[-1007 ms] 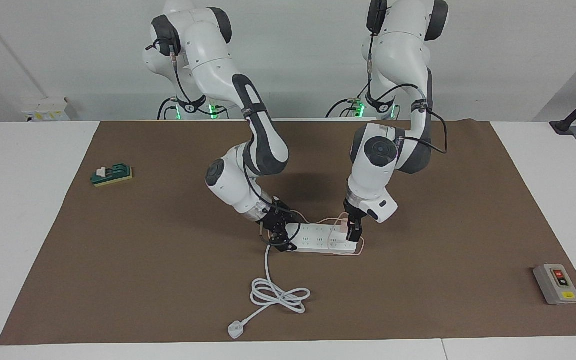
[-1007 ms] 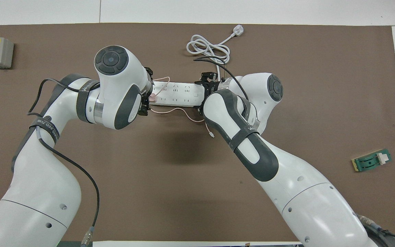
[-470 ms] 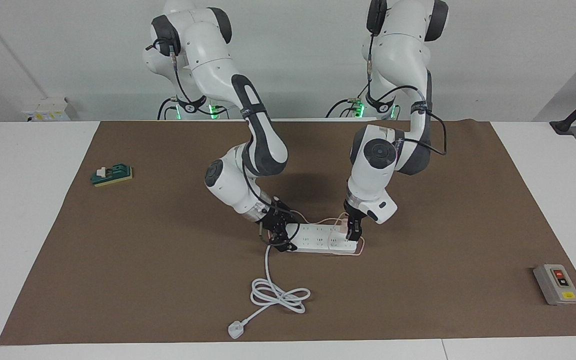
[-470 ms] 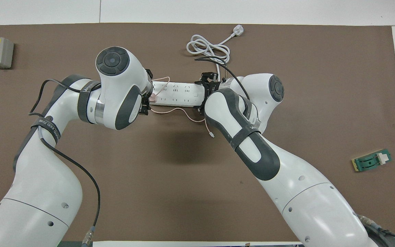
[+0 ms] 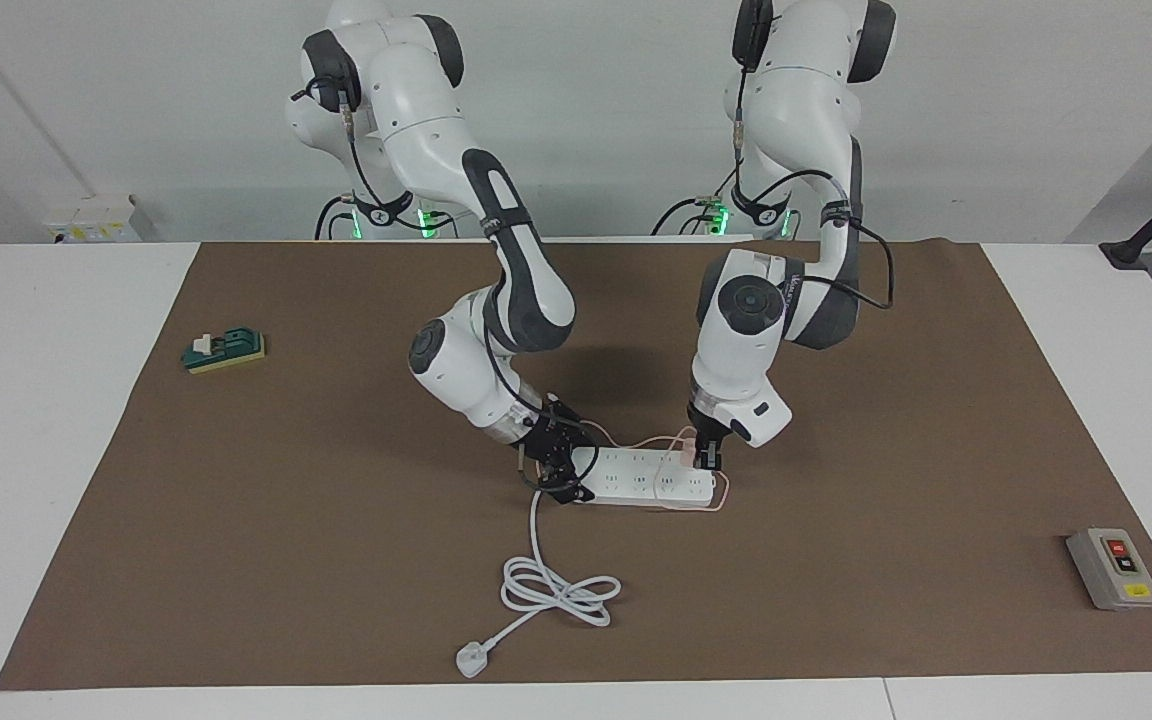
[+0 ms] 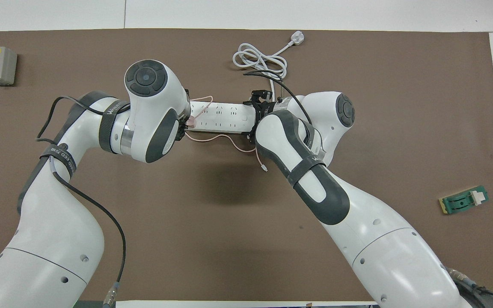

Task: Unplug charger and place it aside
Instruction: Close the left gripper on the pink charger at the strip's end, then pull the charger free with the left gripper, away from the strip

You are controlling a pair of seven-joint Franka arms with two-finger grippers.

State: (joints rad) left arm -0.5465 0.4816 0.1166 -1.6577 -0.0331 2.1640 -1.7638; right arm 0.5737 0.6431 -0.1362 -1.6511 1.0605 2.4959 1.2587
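Follow the facing view across. At the right arm's end of the mat you see a green block, well apart from both grippers, with bare mat all around it.

Next comes your right gripper, down at the cord end of the strip and clamped on that end. Out from it, the white cord coils on the mat and ends in a plug near the mat's edge farthest from the robots.

Then your left gripper sits at the strip's other end, clenched on the charger, the pink cube at that end of the strip. Whether it is seated in its socket or already lifted clear, you cannot tell. Its thin pink cable loops around the strip and trails toward the robots.

Past the left gripper, toward the left arm's end, the mat lies open up to the switch box by the mat's edge.
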